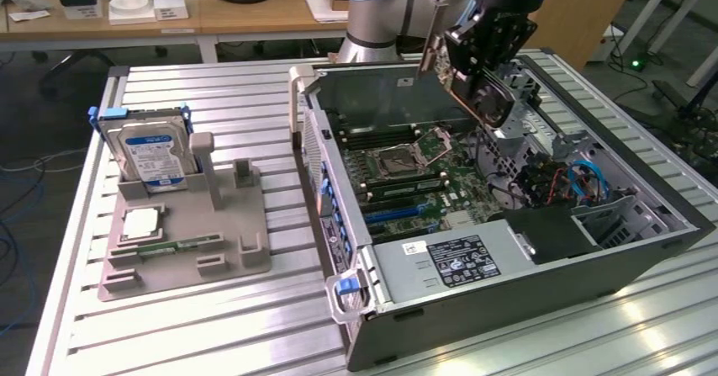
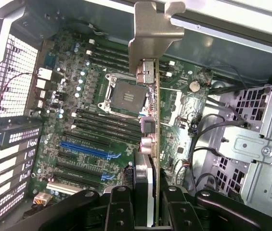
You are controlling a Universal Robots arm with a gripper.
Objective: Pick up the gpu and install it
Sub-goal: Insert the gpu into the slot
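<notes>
The gpu [image 1: 480,86], a dark card with a round fan and a pale metal bracket, hangs tilted above the open computer case [image 1: 628,250]. My gripper [image 1: 489,44] is shut on its upper part. In the wrist view the gpu [image 2: 153,134] is seen edge-on, its bracket [image 2: 155,33] pointing away from the camera, with my gripper [image 2: 148,197] clamped on either side of the card. Below it lies the green motherboard [image 2: 92,115] with its empty processor socket [image 2: 126,94] and blue expansion slots [image 2: 85,149]. The card is clear of the board and touches no slot.
On the exterior view's left, a grey fixture [image 1: 185,262] holds a silver hard drive [image 1: 151,153], a processor chip [image 1: 140,223] and a green memory stick [image 1: 174,246]. Cables [image 1: 583,182] and a metal drive cage [image 2: 256,139] crowd one side of the case. The power supply [image 1: 460,258] sits at the front.
</notes>
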